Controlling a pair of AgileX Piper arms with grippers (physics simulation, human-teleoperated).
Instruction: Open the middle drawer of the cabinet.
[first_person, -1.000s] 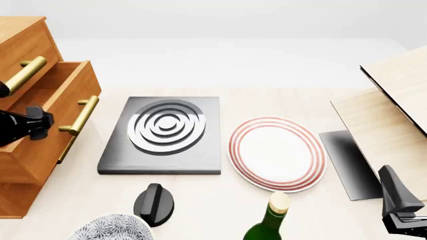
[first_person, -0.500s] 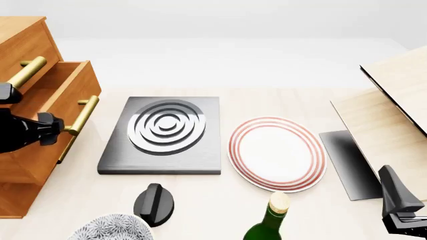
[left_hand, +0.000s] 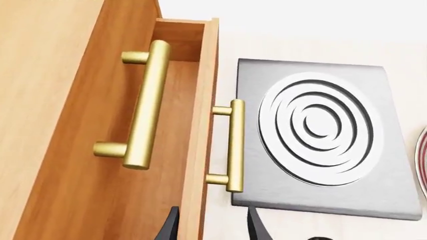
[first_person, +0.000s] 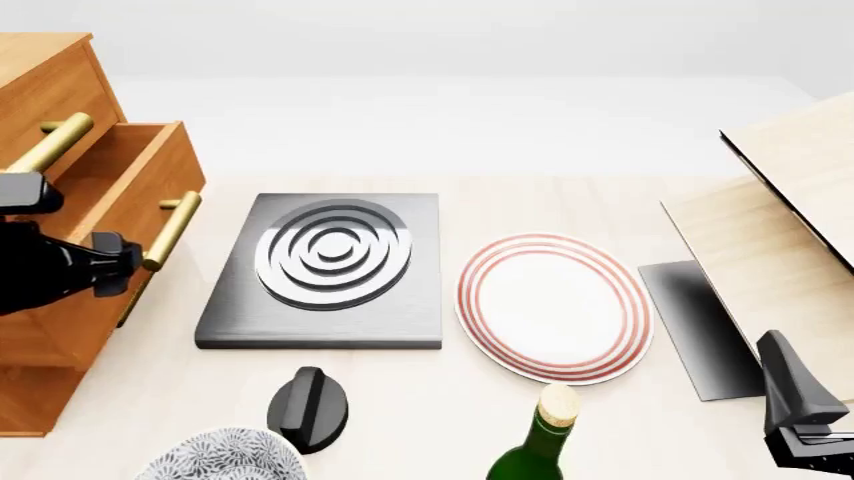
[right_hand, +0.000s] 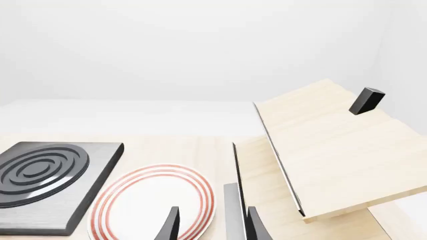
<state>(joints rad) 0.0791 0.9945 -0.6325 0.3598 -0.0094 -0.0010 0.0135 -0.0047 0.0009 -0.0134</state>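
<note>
The cabinet (first_person: 40, 75) stands at the far left of the table. Its middle drawer (first_person: 127, 180) is pulled out, and its brass bar handle (first_person: 174, 222) points toward the hob. The top drawer's handle (first_person: 56, 140) sits above it, and that drawer is closed. My left gripper (first_person: 114, 262) is open just short of the handle's near end. In the left wrist view the middle drawer's handle (left_hand: 235, 145) lies ahead of the left gripper (left_hand: 212, 227), not between the fingers. My right gripper (first_person: 801, 425) is open and empty at the near right.
A dark hob slab (first_person: 320, 270) lies beside the drawer. A red-rimmed plate (first_person: 554, 305) is to the right of the slab. A black knob (first_person: 307, 405), a patterned bowl (first_person: 220, 455) and a green bottle (first_person: 541, 445) stand near the front edge. Slanted wooden boards (first_person: 787, 220) stand at the right.
My left gripper has moved right and nearer, along the middle drawer's handle. The drawer has come out very slightly. The right arm has not moved.
</note>
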